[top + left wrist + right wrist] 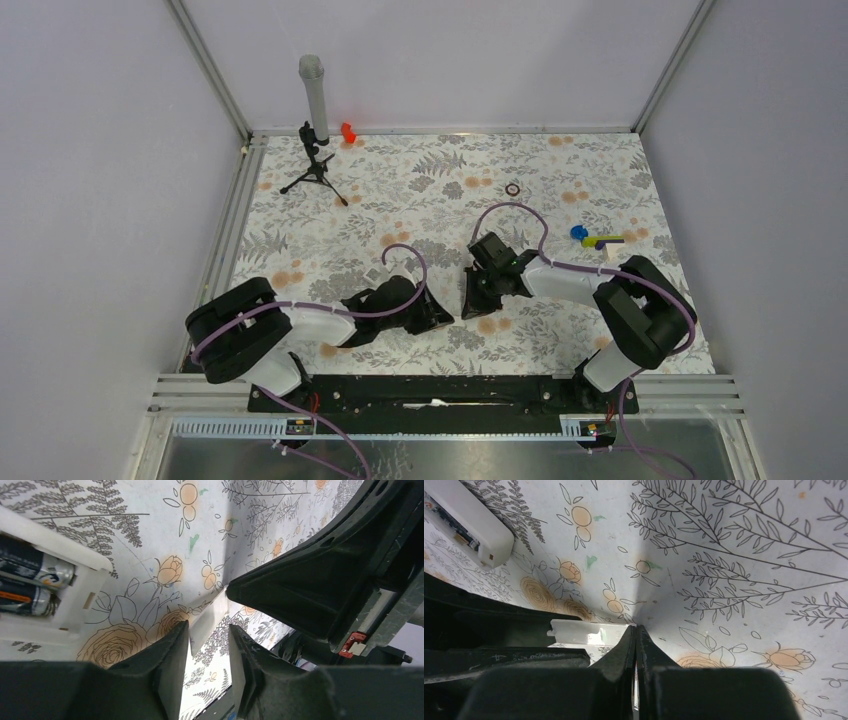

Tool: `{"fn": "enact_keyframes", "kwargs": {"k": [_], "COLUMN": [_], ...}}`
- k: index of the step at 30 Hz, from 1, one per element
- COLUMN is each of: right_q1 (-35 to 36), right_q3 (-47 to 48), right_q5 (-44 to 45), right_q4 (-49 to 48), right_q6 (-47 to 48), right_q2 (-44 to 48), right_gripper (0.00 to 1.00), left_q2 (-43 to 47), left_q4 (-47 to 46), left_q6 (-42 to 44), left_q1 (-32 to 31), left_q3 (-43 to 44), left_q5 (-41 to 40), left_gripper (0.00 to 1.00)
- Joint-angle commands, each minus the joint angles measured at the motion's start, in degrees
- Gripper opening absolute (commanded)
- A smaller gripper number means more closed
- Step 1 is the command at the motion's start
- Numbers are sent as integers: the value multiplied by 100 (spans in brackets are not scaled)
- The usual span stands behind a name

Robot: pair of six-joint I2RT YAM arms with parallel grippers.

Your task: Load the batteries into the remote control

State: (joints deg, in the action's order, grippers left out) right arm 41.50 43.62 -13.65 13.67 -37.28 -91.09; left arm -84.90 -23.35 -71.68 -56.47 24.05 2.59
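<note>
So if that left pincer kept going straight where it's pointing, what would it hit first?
Most likely the white strip, whose near end sits between the open fingertips of the left pincer. The right pincer seems to grip its far end, just beyond. Depth is hard to judge here.

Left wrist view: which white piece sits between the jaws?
The short plain strip; the remote control, holding batteries, lies apart at the left edge.

Batteries [37,575] in remote control [82,597], white strip [212,612] — within left end effector [207,630]
</note>
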Motion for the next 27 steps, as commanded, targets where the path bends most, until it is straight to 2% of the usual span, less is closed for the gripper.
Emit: {"fn": "enact_keyframes", "kwargs": {"k": [1, 5, 9, 12, 13, 16, 19, 23, 27], "right_q1": [-30, -41, -43, -56, -83, -192, -414, -916, -1462], "right_q3": [-398, -404, -357, -249, -196, -26, 250, 961, 1577], "right_q5": [565, 578, 550, 531, 507, 412, 409, 400, -116], "right_q4": [262, 248, 249, 357, 425, 712, 1139, 1831, 2045], "right_q6": [116, 149, 210, 220, 215, 160, 56, -100, -501], "right_q2": [-443, -348, -158, 37, 155, 653, 1339, 2101, 2251], "right_gripper": [0, 0, 0, 1, 4, 23, 45, 70, 76], "left_q2": [76, 199, 113, 97, 130, 358, 706, 1154, 1351], "left_q4": [-532, -325, -216, -161, -116, 246, 741, 981, 1019], "left_q6": [-223, -125, -4, 114, 202, 827, 1840, 3106, 4391], "left_q1": [-32, -31, -31, -23, -29, -16, 16, 329, 775], "left_q3": [76, 173, 334, 384, 406, 592, 920, 1405, 2041], "left_q5": [40, -127, -145, -142, -150, -234, -480, -221, 505], "left_gripper": [30, 19, 2, 0, 0, 0, 0, 0, 0]}}
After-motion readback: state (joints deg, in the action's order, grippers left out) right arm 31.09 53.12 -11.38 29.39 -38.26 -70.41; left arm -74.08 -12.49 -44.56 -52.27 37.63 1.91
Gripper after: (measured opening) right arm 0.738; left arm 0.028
